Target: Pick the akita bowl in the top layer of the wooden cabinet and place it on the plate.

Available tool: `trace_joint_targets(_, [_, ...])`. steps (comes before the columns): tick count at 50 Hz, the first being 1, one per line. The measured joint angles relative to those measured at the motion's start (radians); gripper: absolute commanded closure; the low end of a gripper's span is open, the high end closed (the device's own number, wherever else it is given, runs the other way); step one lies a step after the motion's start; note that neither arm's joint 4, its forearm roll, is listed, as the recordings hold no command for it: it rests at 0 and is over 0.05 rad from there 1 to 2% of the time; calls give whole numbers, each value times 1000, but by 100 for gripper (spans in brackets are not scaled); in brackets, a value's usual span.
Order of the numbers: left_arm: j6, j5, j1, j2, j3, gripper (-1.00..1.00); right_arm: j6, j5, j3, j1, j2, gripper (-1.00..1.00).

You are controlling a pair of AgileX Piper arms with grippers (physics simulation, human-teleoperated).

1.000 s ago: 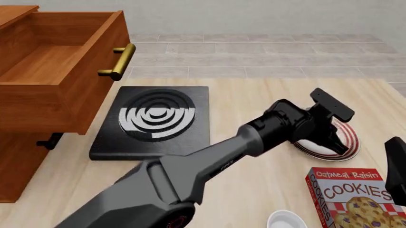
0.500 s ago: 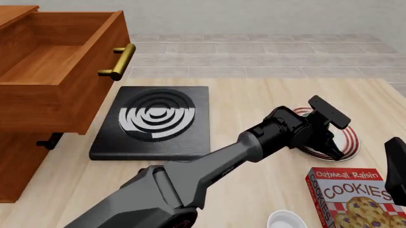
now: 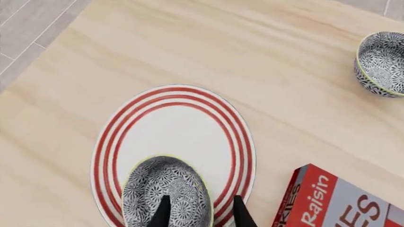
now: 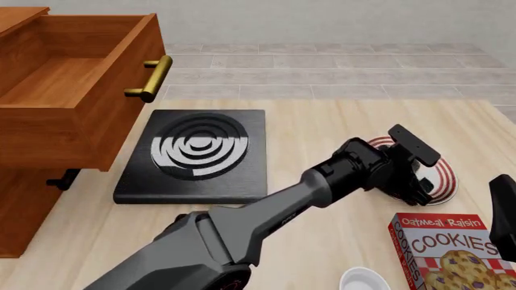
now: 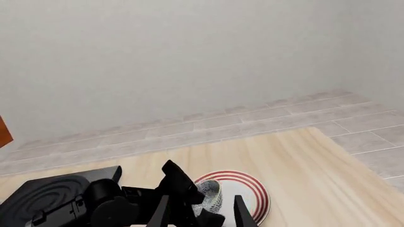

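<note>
The akita bowl [image 3: 158, 189] rests on the near part of the red-ringed plate [image 3: 177, 127], patterned outside and speckled inside. My left gripper [image 3: 200, 203] straddles the bowl's wall, one finger inside and one outside, spread apart and open. From the front, the left wrist [image 4: 399, 166] covers the bowl and much of the plate [image 4: 441, 176]. The right wrist view shows the bowl [image 5: 208, 194] on the plate [image 5: 251, 189], behind my open right gripper [image 5: 200, 203]. The wooden cabinet [image 4: 24, 205] stands at the left with its top layer [image 4: 72, 103] pulled out and nothing in it.
A black stove [image 4: 193, 154] lies between the cabinet and the plate. A cookies box [image 4: 455, 251] stands close in front of the plate, with a plain white bowl [image 4: 363, 281] at the table's front edge. A second patterned bowl [image 3: 382, 64] sits to the right of the plate.
The left arm has sunk lower over the plate and shifted slightly left, bringing the bowl down onto it. The right arm has stayed still.
</note>
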Motion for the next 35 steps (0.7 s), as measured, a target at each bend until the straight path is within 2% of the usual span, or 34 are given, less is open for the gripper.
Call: trace_joint_targets(35, [26, 20, 13, -36, -3, -100, -8, 0, -5, 3, 0, -100])
